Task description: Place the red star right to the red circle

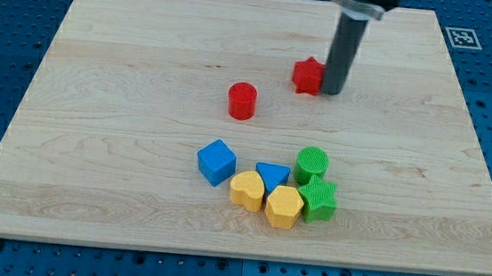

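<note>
Fig.: single-arm push rig, one camera view. The red star [308, 75] lies toward the far side of the desk [91, 169], up and to the right of the red circle [242, 100], the two well apart. My tip [333, 92] stands at the star's right edge, touching or just beside it; exact contact can't be told. No jaws on this rig: the arm ends in a plain rod, nothing held, so open/shut doesn't apply. Task status (judged): the star is already right of the circle but sits farther back, so it prob. still needs bringing nearer, level w/ the circle. Risks (judged): w/ the tip on the star's right, a push goes left, toward or past the circle, i.e. the wrong side; an off-centre push on the star's points could spin it or let it slip off the rod; a long push could knock the circle out of place. A near-side cluster sits well clear of both red blocks: blue cube [216, 161], blue triangle [272, 174], two yellow blocks [247, 190] [284, 206] of unclear shape, green cylinder [312, 163], green star [317, 201], packed close and partly touching; a sweep too far nearward would scatter it. Containers: none in view; all blocks rest directly on the desk.
</note>
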